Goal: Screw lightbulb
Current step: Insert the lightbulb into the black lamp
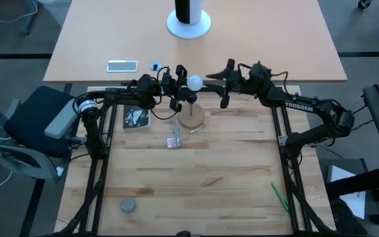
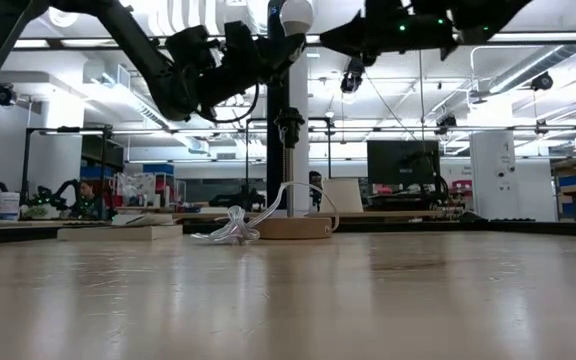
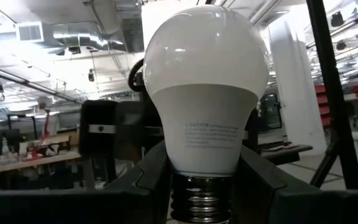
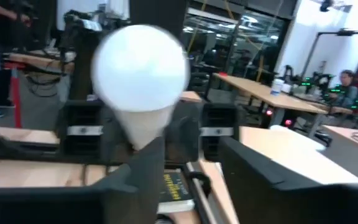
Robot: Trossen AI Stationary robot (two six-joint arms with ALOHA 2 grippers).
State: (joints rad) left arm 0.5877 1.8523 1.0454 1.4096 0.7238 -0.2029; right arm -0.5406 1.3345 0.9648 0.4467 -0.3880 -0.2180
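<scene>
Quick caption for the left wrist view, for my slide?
Left gripper holds the lightbulb upright by its neck, screw base showing below.

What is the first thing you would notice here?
The white lightbulb stands out most, held up in the air near the far edge of the table. The left gripper holds it by the neck just above its screw base, and the right gripper is close beside it on the other side. Below the bulb, the black socket stands on its round wooden disc.
</scene>
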